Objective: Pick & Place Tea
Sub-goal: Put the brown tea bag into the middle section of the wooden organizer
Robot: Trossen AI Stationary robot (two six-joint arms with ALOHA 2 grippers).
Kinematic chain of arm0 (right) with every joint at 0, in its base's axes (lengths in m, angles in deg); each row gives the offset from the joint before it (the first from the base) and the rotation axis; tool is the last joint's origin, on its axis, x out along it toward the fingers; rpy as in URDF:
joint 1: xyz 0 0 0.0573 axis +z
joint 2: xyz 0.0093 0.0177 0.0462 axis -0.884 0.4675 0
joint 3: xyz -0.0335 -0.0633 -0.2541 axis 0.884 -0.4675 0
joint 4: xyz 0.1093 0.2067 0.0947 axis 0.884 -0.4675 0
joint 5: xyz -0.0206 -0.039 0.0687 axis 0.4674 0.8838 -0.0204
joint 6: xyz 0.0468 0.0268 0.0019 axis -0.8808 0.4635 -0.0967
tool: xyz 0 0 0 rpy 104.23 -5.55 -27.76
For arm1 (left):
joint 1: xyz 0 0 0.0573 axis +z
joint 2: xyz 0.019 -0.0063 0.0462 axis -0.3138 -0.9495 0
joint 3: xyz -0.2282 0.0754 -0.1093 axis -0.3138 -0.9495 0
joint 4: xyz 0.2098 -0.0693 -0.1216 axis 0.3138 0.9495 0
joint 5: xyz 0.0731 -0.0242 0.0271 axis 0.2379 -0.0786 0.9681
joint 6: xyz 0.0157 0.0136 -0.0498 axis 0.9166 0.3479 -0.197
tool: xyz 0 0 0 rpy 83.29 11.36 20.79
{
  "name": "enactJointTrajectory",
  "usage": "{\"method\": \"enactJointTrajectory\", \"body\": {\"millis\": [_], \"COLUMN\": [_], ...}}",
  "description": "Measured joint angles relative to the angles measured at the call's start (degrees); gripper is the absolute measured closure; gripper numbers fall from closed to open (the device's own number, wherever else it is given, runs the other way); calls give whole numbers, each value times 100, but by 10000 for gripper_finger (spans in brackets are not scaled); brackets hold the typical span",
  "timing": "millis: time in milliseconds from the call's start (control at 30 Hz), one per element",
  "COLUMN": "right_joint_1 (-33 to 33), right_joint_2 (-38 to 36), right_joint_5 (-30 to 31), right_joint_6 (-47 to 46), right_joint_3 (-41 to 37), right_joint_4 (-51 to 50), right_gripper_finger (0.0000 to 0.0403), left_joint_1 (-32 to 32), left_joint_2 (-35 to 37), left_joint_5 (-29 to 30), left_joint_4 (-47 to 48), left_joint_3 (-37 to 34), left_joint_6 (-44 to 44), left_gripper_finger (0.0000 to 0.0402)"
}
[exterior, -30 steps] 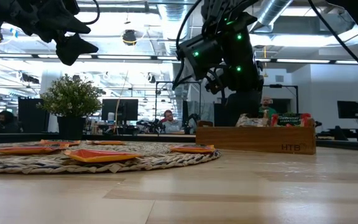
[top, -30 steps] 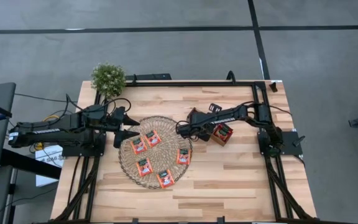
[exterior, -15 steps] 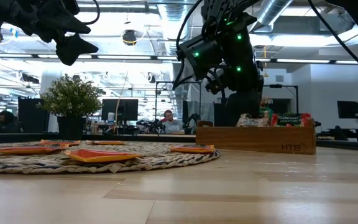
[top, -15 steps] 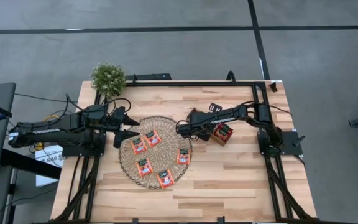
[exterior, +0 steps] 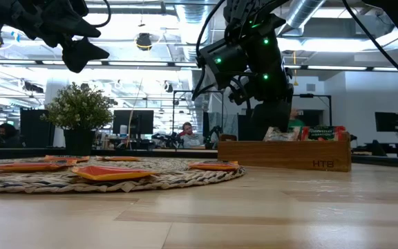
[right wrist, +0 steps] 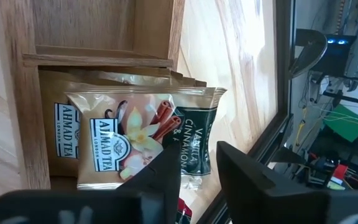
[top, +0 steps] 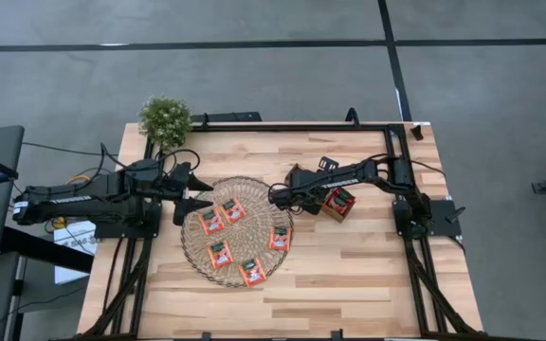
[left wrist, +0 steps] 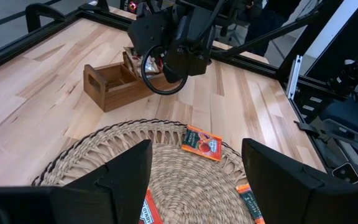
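Observation:
Several red-orange tea sachets (top: 219, 252) lie flat on the round wicker mat (top: 195, 248). More sachets stand in the wooden tray (top: 345, 214). In the right wrist view a pale-and-green one (right wrist: 135, 134) stands in front, in a tray compartment (right wrist: 98, 59), leaning on the sachets behind it. My right gripper (right wrist: 199, 180) hangs slanting down over that compartment, open, with the sachet's edge between its fingers. In the low view it (exterior: 268, 130) dips behind the tray wall (exterior: 285, 164). My left gripper (left wrist: 194, 186) waits open above the mat's far-left rim (left wrist: 92, 146). My right gripper's fingers (right wrist: 166, 177) stand on either side of the pale sachet's near edge (right wrist: 194, 178), coming at it slanting from above. A gap shows between the fingers. Whether either one touches the sachet, I cannot tell.
A small potted plant (top: 165, 118) stands at the table's far-left corner. Bare wood lies along the near edge (top: 349, 284) and right of the tray. People sit at desks in the room beyond the table.

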Motion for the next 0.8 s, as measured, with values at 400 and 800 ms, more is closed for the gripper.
{"method": "enactJointTrajectory", "body": {"millis": [400, 800], "right_joint_1": [0, 0], "right_joint_2": [-2, -4], "right_joint_5": [2, 15], "right_joint_6": [0, 72], "right_joint_3": [53, 293], "right_joint_4": [-139, -305], "right_gripper_finger": [260, 249], "left_joint_1": [1, 0], "left_joint_2": [1, -1], "left_joint_5": [-1, 1], "left_joint_4": [0, 0], "left_joint_3": [0, 0], "left_joint_6": [-2, -4], "left_gripper_finger": [161, 161]}}
